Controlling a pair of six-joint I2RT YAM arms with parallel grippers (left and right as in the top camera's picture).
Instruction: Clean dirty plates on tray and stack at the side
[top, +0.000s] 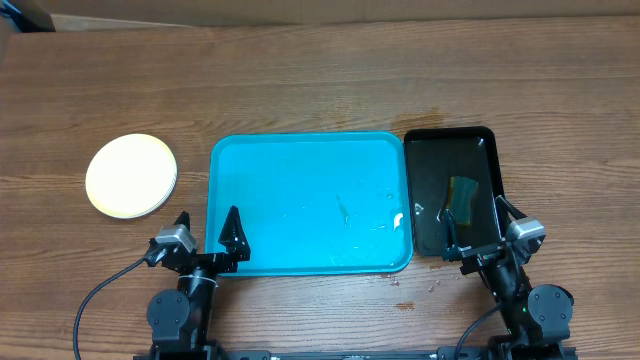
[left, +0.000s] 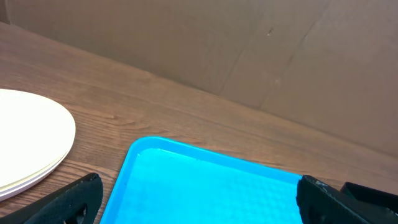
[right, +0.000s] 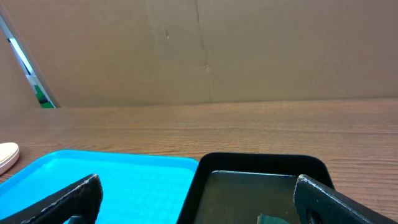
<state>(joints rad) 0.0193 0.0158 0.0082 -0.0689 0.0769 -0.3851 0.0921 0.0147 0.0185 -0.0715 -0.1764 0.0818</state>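
The wooden worktop (top: 320, 80) carries all items. The tray (top: 270, 180) lies at centre, its cyan floor showing a few wet streaks toward the right side. The black tray (top: 447, 134) sits against its right edge and holds liquid. The plates (top: 131, 175) form one stack on the worktop left of the tray, apart from it; the top plate is pale yellow, and the left wrist view shows layered rims beneath. The left pincer (top: 207, 222) stands fully open over the tray's near-left corner, gripping nothing. The right pincer (top: 475, 215) stands fully open over the black tray's near end, gripping nothing. A green item (top: 462, 192), too indistinct to identify, lies in the black tray.
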